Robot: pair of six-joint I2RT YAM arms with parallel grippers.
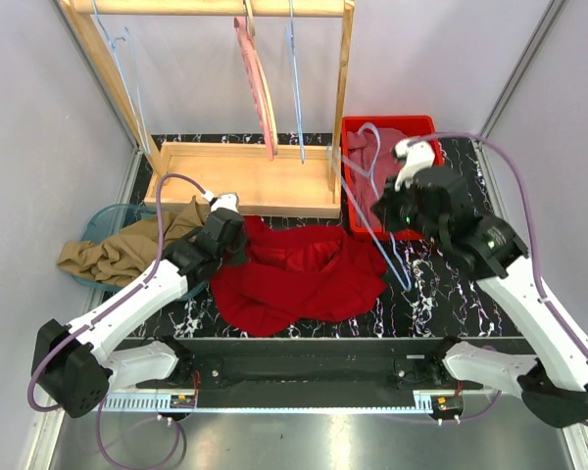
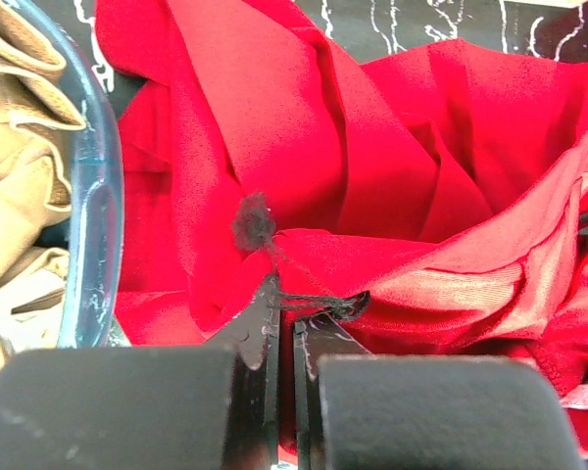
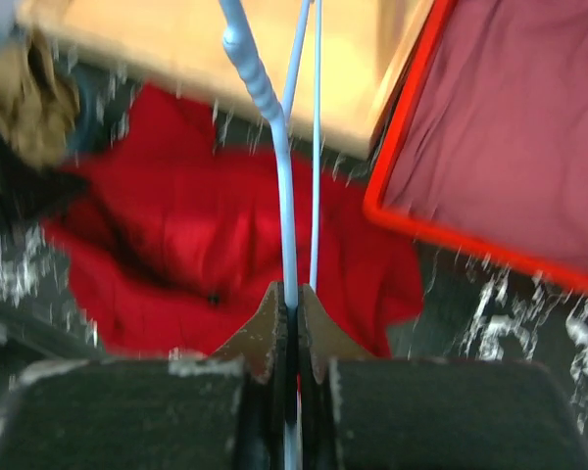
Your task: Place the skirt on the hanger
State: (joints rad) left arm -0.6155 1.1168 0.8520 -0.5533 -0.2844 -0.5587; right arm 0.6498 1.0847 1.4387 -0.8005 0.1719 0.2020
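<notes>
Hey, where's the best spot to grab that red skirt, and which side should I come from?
Grip the folded rim of the red skirt at its far left corner, coming in low from the left, as the left hand does. That edge stands up from the heap and carries a black loop, likely the waistband.

The crumpled red cloth skirt (image 1: 299, 274) has a faint satin sheen; the thin pale-blue hanger (image 3: 287, 225) looks smooth and glossy; the light wooden rack (image 1: 245, 176) is matt.
</notes>
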